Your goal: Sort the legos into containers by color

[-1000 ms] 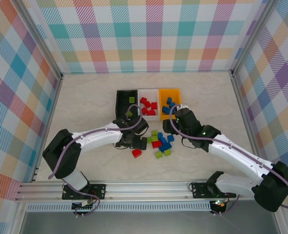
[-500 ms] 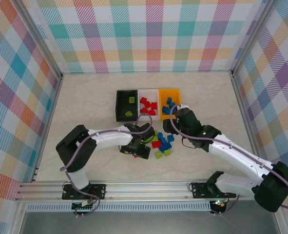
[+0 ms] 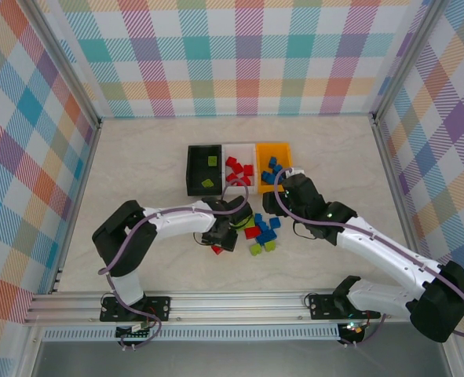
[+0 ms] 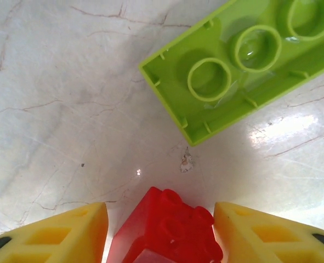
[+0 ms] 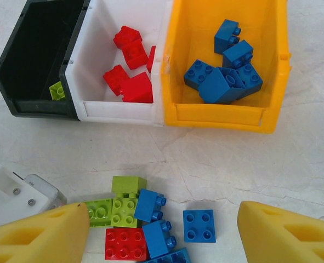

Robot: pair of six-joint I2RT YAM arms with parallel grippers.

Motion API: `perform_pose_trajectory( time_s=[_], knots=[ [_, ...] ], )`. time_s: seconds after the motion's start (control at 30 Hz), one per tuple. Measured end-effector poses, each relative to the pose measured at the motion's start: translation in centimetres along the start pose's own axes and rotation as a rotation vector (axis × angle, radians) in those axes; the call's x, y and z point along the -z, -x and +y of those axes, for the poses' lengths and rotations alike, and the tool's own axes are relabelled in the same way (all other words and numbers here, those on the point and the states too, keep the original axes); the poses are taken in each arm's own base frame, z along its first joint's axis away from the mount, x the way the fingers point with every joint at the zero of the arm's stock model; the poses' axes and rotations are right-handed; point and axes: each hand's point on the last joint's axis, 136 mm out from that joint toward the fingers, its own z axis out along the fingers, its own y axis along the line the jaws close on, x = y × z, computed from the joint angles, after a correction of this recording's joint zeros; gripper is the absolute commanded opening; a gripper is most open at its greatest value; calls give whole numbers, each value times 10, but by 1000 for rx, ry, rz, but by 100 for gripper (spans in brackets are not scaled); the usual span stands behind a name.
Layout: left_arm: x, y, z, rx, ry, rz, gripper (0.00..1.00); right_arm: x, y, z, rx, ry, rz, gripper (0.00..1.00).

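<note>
Now, left tool (image 4: 160,219) part open around a red lego (image 4: 164,238) near a lime lego (image 4: 233,60); right tool (image 5: 164,211) wide apart, empty.

Three small open-top bins stand in a row, walls touching. The black bin (image 5: 19,107) on the left holds lime green bricks (image 3: 210,161). The white bin (image 5: 118,112) in the middle holds red bricks (image 5: 130,46). The orange bin (image 5: 216,116) on the right holds blue bricks (image 5: 222,82). Near them lies a loose pile (image 5: 126,211) of mixed red, blue and lime pieces. At its edge sit one red brick (image 4: 164,230), studs showing, and a lime brick (image 4: 244,60) lying hollow side up.
</note>
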Motion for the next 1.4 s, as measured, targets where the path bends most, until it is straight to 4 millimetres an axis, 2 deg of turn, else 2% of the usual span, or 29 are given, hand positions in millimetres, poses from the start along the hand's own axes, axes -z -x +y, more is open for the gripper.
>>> perform_pose_trajectory(
  time_s=[0.13, 0.2, 0.27, 0.33, 0.43, 0.53, 0.63, 0.73, 0.83, 0.93, 1.1, 1.17, 1.27, 1.4],
  knots=[
    [19, 15, -1, 17, -22, -59, 50, 1, 0, -1, -1, -2, -5, 72],
    [37, 31, -3, 41, -55, -110, 50, 2, 0, -2, -2, -5, -7, 72],
    [55, 54, -4, 79, -88, -163, 58, 2, 0, -3, -4, -8, -9, 72],
    [71, 75, -2, 107, -108, -203, 72, 2, 0, -3, -4, -12, -10, 72],
    [85, 92, 0, 113, -122, -241, 81, 2, 0, -4, -4, -12, -9, 72],
    [73, 75, 3, 85, -105, -190, 86, 5, 0, -4, -6, -8, -16, 72],
    [45, 37, 7, 34, -60, -83, 90, 7, 1, -5, -8, -4, -23, 72],
    [26, 2, 10, -10, -25, 3, 94, 7, 0, -5, -8, -5, -21, 72],
    [18, -10, 11, -23, -16, 31, 95, 7, 0, -5, -8, -5, -21, 72],
    [16, -11, 12, -24, -11, 32, 92, 7, 0, -5, -8, -5, -21, 72],
    [3, -7, 10, -31, -1, 33, 79, 6, -1, -5, -7, -6, -19, 72],
    [-4, -7, 9, -34, 6, 42, 70, 6, -1, -5, -8, -6, -20, 72],
    [-7, -5, 6, -35, -3, 40, 52, 6, -1, -5, -7, -7, -19, 72],
    [-7, -4, 4, -32, -9, 33, 40, 6, 0, -7, -7, -14, -23, 72]
  ],
)
